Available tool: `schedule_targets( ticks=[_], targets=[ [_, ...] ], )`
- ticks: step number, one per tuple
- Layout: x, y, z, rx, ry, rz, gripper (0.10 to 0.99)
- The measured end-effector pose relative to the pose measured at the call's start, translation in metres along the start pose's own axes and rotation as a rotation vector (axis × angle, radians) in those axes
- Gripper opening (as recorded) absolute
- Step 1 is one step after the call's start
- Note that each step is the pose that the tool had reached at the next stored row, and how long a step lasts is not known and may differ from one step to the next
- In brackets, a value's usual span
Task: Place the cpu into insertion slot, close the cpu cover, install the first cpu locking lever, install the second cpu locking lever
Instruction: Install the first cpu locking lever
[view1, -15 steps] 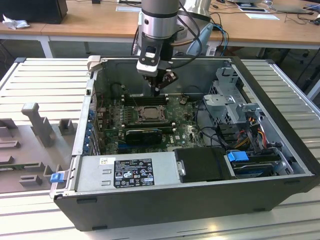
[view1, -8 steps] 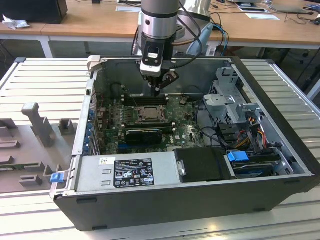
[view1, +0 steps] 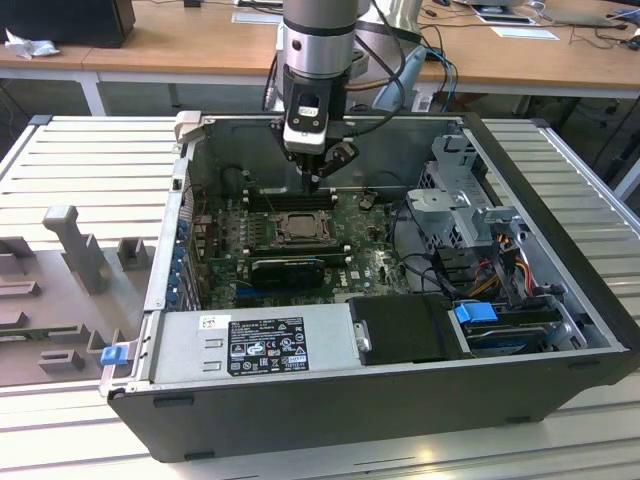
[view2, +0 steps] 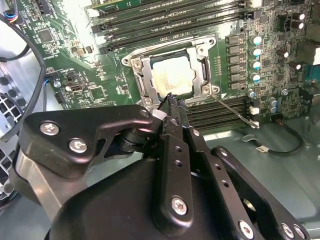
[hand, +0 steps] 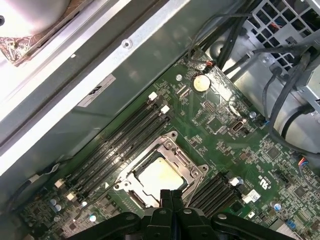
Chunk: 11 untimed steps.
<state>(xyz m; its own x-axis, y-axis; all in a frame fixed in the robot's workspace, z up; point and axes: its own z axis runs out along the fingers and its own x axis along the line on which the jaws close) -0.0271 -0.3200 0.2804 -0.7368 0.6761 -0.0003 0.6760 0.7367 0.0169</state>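
1. I see the open case (view1: 400, 410) from the exterior view, set high and well back, looking down into it.
2. Both wrist views look down at the board (view2: 75, 60) (hand: 220, 120) from close, sharing the socket (view2: 142, 82) (hand: 187, 167), each from its own angle.

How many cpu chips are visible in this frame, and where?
1. The cpu lies in the insertion slot in the middle of the motherboard, framed by the cpu cover.

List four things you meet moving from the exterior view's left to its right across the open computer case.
Blue clip → cpu → black box → blue drive tab.
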Motion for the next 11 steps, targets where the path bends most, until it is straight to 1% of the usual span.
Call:
schedule_targets(
  ticks=[11],
  targets=[
    [0.0000,0.0000,0.0001,0.000,0.0009,-0.050,0.106]
  ],
)
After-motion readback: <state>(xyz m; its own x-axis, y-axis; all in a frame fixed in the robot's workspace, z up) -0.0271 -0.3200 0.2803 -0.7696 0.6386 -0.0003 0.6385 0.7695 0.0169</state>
